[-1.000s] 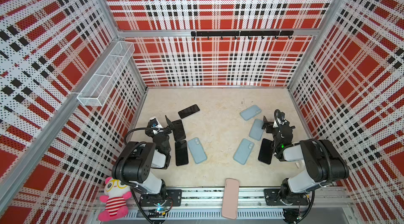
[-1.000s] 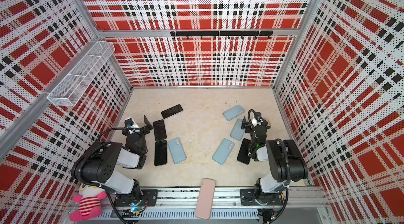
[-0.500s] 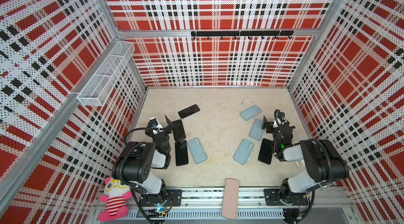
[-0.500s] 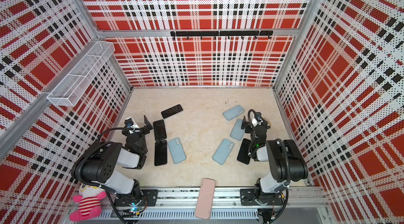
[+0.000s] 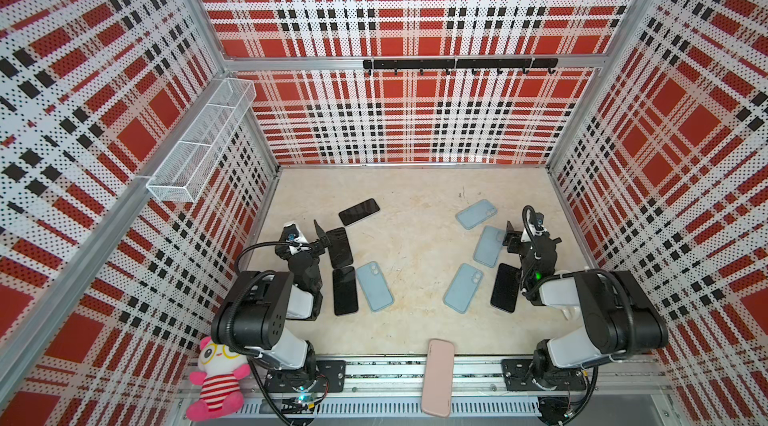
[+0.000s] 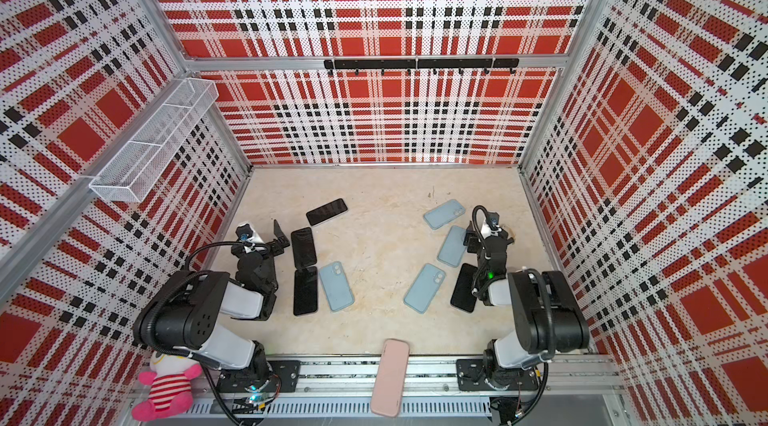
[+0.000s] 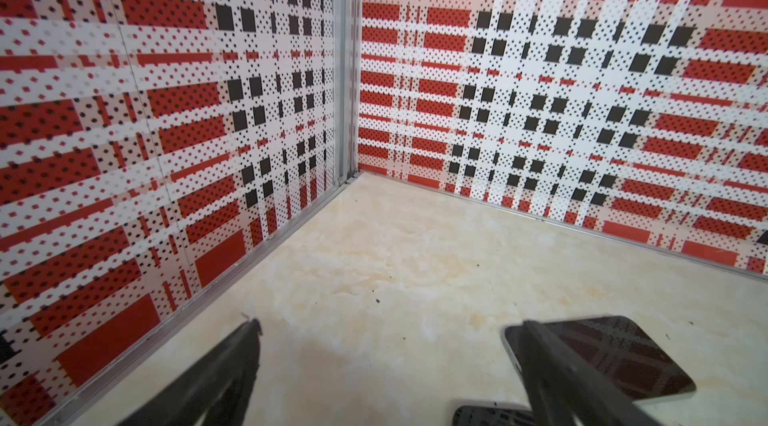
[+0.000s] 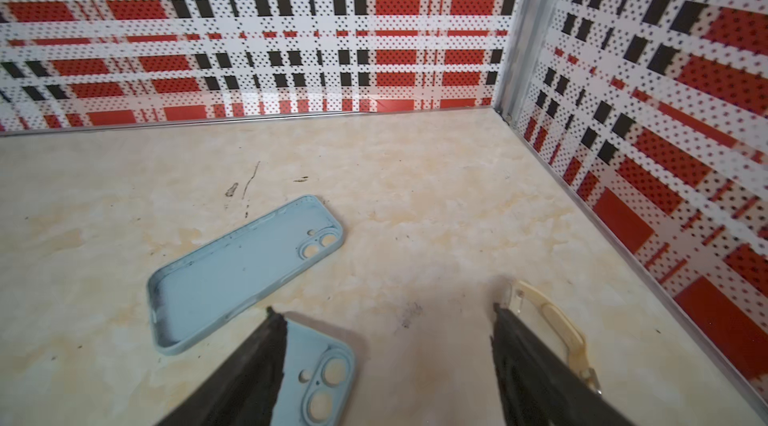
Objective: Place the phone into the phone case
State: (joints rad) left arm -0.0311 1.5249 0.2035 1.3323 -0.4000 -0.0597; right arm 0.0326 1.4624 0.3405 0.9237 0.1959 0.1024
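- Well, the left gripper point(image 5: 325, 238) and right gripper point(image 8: 384, 309) both stand spread, empty; the phone point(image 5: 344, 252) lies flat at left, so a pinch may push it away.
- A right finger point(image 8: 249, 361) could shove the blue case point(image 8: 328, 378).

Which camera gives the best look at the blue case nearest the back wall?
Right wrist view: the blue case is close, hollow side up, lens holes clear. Both top views show it small; the left wrist view misses it.
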